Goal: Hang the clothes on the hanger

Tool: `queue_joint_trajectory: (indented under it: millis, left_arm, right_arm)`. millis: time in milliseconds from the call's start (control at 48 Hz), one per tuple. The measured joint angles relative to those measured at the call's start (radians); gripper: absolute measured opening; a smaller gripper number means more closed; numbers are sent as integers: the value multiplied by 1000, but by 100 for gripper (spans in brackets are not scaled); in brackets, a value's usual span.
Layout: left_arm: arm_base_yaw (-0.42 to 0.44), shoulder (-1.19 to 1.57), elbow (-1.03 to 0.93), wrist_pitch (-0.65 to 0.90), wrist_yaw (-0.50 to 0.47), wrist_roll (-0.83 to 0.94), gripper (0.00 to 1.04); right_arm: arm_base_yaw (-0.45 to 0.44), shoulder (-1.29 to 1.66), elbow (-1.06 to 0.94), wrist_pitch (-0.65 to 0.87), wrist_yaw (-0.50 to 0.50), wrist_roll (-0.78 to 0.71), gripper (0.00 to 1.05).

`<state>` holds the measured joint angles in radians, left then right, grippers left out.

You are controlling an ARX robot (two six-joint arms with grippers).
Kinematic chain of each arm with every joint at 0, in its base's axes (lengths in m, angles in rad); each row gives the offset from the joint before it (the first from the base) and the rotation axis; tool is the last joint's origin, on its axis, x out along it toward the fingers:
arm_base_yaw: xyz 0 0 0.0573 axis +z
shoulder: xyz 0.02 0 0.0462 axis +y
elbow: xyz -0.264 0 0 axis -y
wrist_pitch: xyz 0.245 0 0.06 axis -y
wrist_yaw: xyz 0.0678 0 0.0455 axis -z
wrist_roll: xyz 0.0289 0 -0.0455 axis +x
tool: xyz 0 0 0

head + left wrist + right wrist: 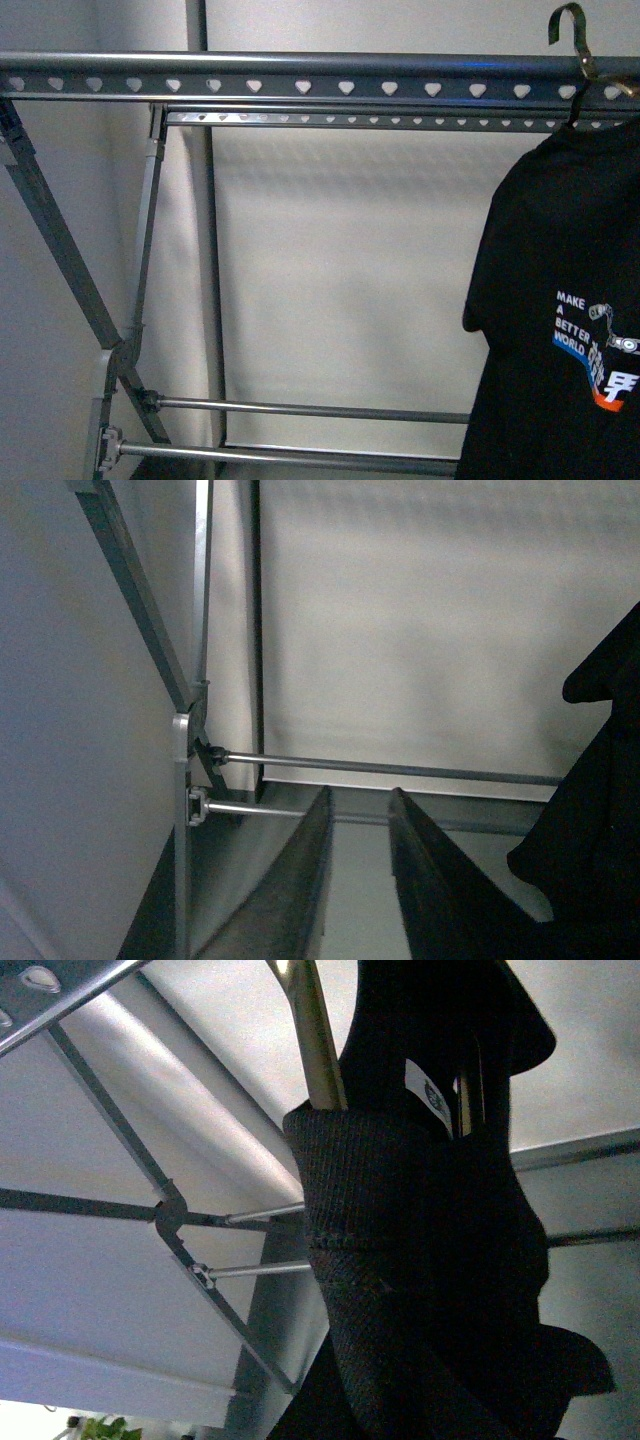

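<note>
Left fingers (300, 880) slightly parted, empty. Lower bars (400, 768) beyond tips. Shirt (600, 810) off to one side, apart. Right fingers hidden by shirt collar, grip cannot tell. Shirt's hanger hook is above rack (300, 65) rail, not yet on it. Likely near done: seating on rail, release still to do. Bare rail, open room on left-fingers side.

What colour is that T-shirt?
The T-shirt is black, with white lettering and blue-orange graphic; clearest in front view.
</note>
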<state>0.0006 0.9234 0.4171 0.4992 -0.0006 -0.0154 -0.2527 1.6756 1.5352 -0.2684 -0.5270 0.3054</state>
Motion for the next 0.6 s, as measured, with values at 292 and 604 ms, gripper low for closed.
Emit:
queue_joint_trajectory:
  millis: [292, 604]
  left_arm:
    - [-1, -117, -156, 38, 0, 10, 4]
    - [0, -284, -294, 14, 0, 10, 4]
  right_arm:
    - [63, 52, -24, 25, 59, 67, 3]
    - [117, -222, -618, 821, 302, -43, 54]
